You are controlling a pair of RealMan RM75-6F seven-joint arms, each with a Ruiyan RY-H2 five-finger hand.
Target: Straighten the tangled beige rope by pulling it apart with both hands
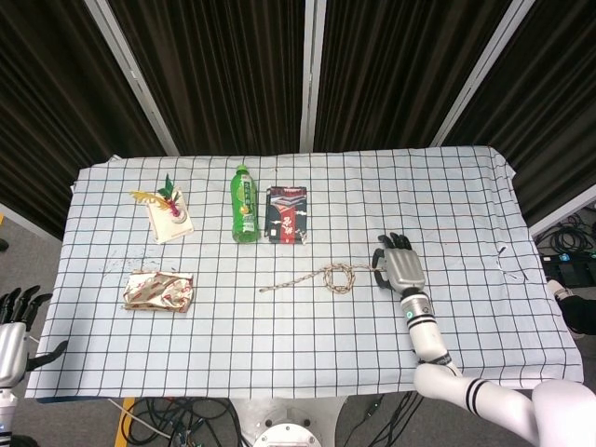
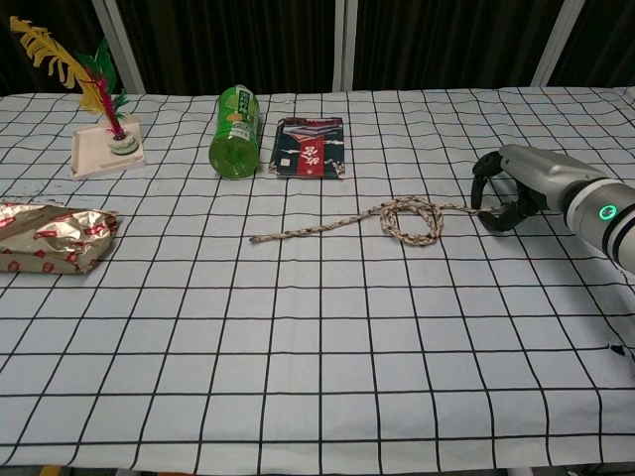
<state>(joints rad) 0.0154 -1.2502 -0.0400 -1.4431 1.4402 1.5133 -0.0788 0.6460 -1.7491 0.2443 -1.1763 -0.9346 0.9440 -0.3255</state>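
Observation:
The beige rope (image 1: 321, 277) (image 2: 327, 225) lies across the middle of the checked tablecloth (image 1: 298, 345). It has a loose looped knot (image 2: 412, 219) toward its right end and a straight tail running left. My right hand (image 1: 399, 268) (image 2: 516, 188) sits palm down at the rope's right end, with its fingers curled down around that end. My left hand (image 1: 13, 328) hangs off the table's left front corner, far from the rope, with its fingers spread and nothing in them. The chest view does not show it.
A green bottle (image 1: 244, 204) (image 2: 233, 132) lies at the back next to a dark red packet (image 1: 287, 214) (image 2: 310, 147). A feathered ornament on a white base (image 1: 169, 212) (image 2: 104, 139) stands back left. A shiny snack bag (image 1: 159, 291) (image 2: 50, 238) lies left.

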